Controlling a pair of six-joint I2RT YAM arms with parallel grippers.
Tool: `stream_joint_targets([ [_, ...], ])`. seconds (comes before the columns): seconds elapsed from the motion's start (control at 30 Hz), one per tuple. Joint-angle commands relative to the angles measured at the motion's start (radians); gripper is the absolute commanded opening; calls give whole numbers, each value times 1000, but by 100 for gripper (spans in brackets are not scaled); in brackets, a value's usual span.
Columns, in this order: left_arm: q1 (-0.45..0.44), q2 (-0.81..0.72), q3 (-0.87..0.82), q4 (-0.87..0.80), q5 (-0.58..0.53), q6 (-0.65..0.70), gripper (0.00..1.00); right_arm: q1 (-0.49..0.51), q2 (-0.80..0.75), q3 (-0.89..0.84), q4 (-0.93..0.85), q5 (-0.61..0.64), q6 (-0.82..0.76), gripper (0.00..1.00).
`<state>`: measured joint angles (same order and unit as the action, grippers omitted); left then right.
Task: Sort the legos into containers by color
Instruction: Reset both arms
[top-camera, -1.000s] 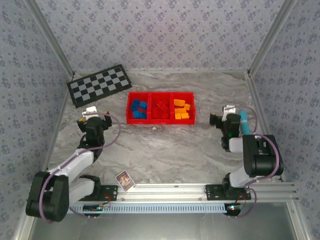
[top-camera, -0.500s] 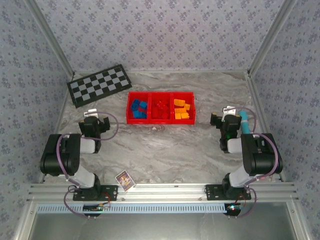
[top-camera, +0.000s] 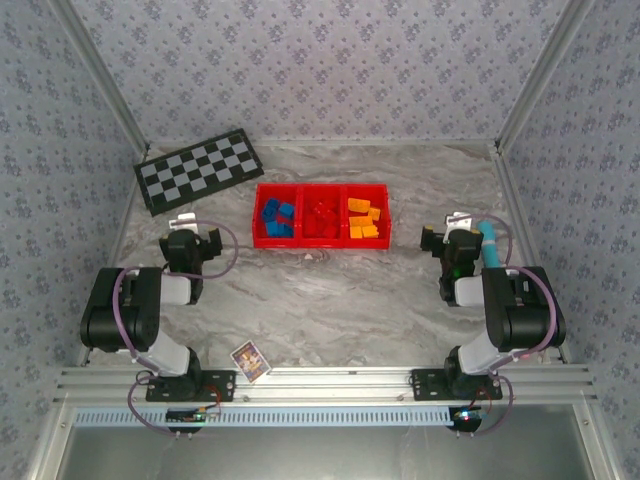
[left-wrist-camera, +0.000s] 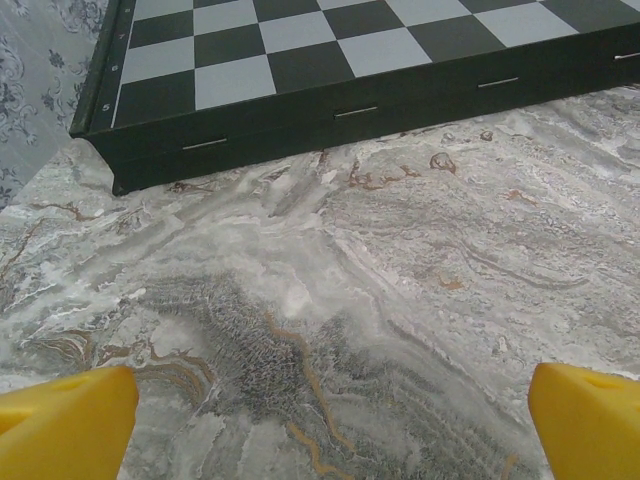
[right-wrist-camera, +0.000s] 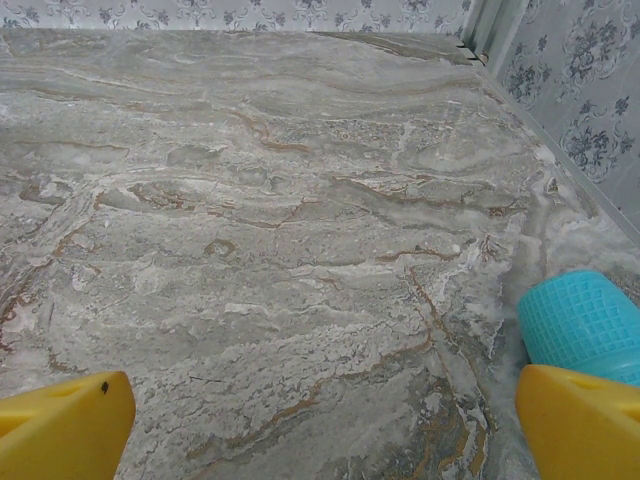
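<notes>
Grey marble-patterned tabletop (top-camera: 330, 300), boxed in by floral-papered walls (top-camera: 320, 60), is carrying the following.

Tray (top-camera: 320, 244): bright red, with three compartments side by side. It is sitting toward the far side of the table, between the two arms. The legos are lying inside it, grouped by colour: blue bricks (top-camera: 277, 220) in the left compartment, red bricks (top-camera: 321, 218) in the middle one, orange-yellow bricks (top-camera: 364, 222) in the right one. Exact counts cannot be told.

Checkerboard (top-camera: 197, 170): black and white, lying flat at the far left, beyond the tray's left corner and apart from it. In the left wrist view its dark side edge is running across the upper part of the picture.

Left gripper (top-camera: 192, 226): sitting low over the table to the left of the tray and facing the checkerboard. Its yellow fingers (left-wrist-camera: 65, 425) are standing spread to the lower corners of the wrist view, with bare marble between them and nothing held.

Right gripper (top-camera: 445, 228): sitting to the right of the tray, well apart from it. Its fingers (right-wrist-camera: 60, 425) are likewise standing wide apart and gripping nothing.

Turquoise ribbed cylinder (right-wrist-camera: 585, 325): lying just beside the right gripper's right-hand finger; contact cannot be told.

Picture card (top-camera: 250, 359): lying at the near edge, beside the left arm's base.
</notes>
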<state>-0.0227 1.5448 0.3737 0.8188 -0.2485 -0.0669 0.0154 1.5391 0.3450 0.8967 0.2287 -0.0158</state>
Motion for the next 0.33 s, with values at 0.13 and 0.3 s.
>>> stream_joint_targets([
  [0.13, -11, -9, 14, 46, -20, 16, 100, -5, 1, 19, 2, 0, 15, 100],
  [0.3, -13, -8, 13, 48, -22, 18, 100, -4, 1, 18, 7, -12, 7, 100],
])
